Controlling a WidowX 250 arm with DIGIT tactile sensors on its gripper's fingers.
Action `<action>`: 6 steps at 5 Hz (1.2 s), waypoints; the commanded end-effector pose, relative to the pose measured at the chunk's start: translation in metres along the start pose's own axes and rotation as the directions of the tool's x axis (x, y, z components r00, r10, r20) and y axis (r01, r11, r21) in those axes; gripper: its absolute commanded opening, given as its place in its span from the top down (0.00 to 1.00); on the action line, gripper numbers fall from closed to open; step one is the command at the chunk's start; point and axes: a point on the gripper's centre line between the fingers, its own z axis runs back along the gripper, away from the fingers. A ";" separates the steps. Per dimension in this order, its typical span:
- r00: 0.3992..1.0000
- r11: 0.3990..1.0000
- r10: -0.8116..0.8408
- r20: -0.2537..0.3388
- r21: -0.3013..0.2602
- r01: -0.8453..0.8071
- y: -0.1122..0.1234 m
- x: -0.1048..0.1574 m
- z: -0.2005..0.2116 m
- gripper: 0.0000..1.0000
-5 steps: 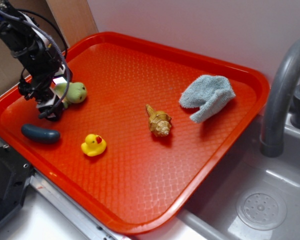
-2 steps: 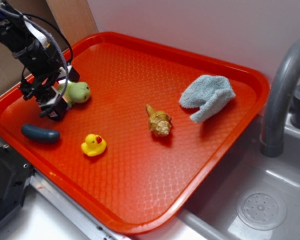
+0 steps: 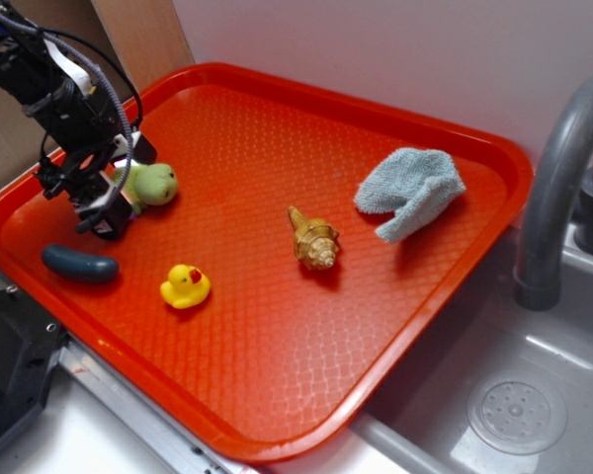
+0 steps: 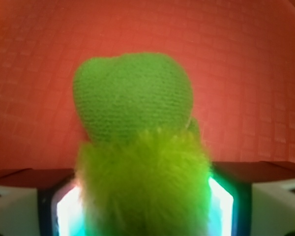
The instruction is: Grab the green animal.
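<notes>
- Closest in, the wrist view is basically all green animal (image 4: 137,147): fuzzy yellow-green body filling the bottom middle, knit-looking rounded head sticking out toward 12 o'clock over the orange tray (image 4: 265,59).
- The gripper (image 4: 145,206) has a pad at 9 o'clock and another at 3 o'clock of that fuzzy body, and the fur squeezes right up against both, so I'd call it closed down on the toy's body.
- Handling guess: looks light and squishy, plush not rubber, so it should compress and not slip much. The lumpy body is the fatter part to pinch; the smooth head seems more likely to pop out.
- Stepping back to the exterior view, the green animal (image 3: 156,183) sits around 9 o'clock on the tray (image 3: 277,128), with the gripper (image 3: 114,202) covering its body and only the head poking out.
- That view can't show the pad contact at all; the wrist one does. But it can't tell you whether the toy is off the tray.
- Farther along: a dark blue oblong thing (image 3: 79,264) and 1 yellow duck (image 3: 185,286) near 7 o'clock, a seashell (image 3: 313,240) mid-tray, a blue-grey cloth (image 3: 410,190) toward 2 o'clock, a grey faucet (image 3: 558,178) beyond.
</notes>
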 end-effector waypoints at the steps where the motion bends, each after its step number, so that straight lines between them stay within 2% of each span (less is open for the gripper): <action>1: 0.952 0.926 0.293 -0.090 0.274 -0.259 0.012 0.036 0.098 1.00; 2: 0.895 0.869 0.436 -0.090 0.300 -0.393 0.007 0.049 0.142 1.00; 3: 0.798 0.794 0.594 -0.101 0.230 -0.562 -0.001 0.070 0.168 1.00; 4: 0.771 0.766 0.631 -0.084 0.221 -0.603 -0.002 0.084 0.176 1.00; 5: 0.744 0.723 0.668 -0.031 0.268 -0.637 0.003 0.090 0.174 1.00; 6: 0.777 0.758 0.627 -0.056 0.274 -0.592 0.007 0.092 0.164 1.00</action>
